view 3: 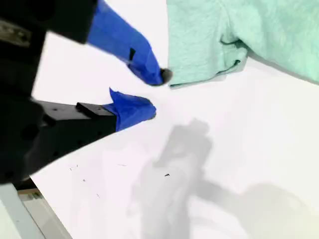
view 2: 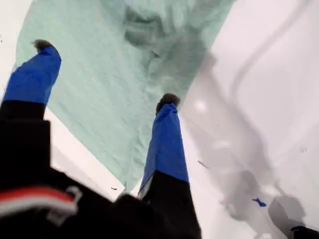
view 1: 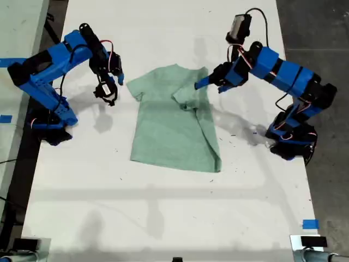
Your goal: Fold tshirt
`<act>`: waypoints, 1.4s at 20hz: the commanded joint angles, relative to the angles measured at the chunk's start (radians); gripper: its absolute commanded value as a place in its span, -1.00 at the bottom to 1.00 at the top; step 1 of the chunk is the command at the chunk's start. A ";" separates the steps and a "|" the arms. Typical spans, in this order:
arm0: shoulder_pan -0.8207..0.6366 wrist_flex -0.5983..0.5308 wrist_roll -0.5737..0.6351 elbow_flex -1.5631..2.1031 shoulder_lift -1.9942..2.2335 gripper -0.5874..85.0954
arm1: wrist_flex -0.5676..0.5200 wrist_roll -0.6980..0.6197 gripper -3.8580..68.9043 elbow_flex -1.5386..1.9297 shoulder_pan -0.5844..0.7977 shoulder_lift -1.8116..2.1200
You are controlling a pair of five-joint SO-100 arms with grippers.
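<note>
One side of the tshirt [view 1: 174, 117], spread mid-table, is folded; being soft and limp, it is best pinched at hems; my first gripper [view 2: 107, 74] and my second gripper [view 3: 149, 92] are held apart, empty.

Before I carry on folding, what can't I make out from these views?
- Tshirt, the cloth under the folded-over flap: hidden.
- My first hand: whether its tips touch the cloth; first wrist view blurred, exterior view too small.
- My second hand: whether it touches the sleeve hem; no view settles it.
- Neck tag: not visible in any view.
</note>
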 commanded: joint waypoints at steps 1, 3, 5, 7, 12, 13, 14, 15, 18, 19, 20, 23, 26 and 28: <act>-0.018 0.049 0.032 -0.147 -0.074 -0.32 | -0.041 0.035 0.05 0.114 -0.011 0.189; -0.034 0.051 0.057 -0.189 -0.143 -0.30 | -0.043 0.052 0.03 0.179 -0.011 0.275; -0.052 0.025 0.092 -0.201 -0.190 -0.31 | -0.048 0.058 0.01 0.227 -0.009 0.330; -0.074 -0.032 0.132 -0.176 -0.207 -0.30 | -0.048 0.064 0.00 0.255 -0.012 0.348; -0.143 -0.166 0.213 -0.172 -0.370 -0.33 | -0.060 0.077 0.00 0.278 -0.032 0.362; -0.152 -0.189 0.222 -0.175 -0.414 -0.33 | -0.060 0.078 0.00 0.279 -0.037 0.364; -0.160 -0.221 0.233 -0.175 -0.462 -0.33 | -0.060 0.080 0.00 0.282 -0.041 0.368; -0.167 -0.236 0.236 -0.192 -0.517 -0.33 | -0.060 0.080 0.00 0.288 -0.044 0.374; -0.176 -0.233 0.249 -0.290 -0.692 -0.33 | -0.055 0.083 0.00 0.321 -0.044 0.413; -0.175 -0.215 0.249 -0.336 -0.749 -0.36 | -0.055 0.080 0.00 0.331 -0.038 0.428; -0.175 -0.181 0.249 -0.397 -0.808 -0.42 | -0.054 0.078 0.00 0.341 -0.035 0.443; -0.172 -0.110 0.249 -0.514 -0.891 -0.98 | -0.052 0.069 -0.01 0.367 -0.023 0.463; -0.161 -0.098 0.242 -0.549 -0.879 -0.99 | -0.054 0.060 -0.01 0.376 -0.015 0.463; -0.150 -0.072 0.239 -0.571 -0.853 -0.99 | -0.054 0.055 -0.01 0.380 -0.006 0.465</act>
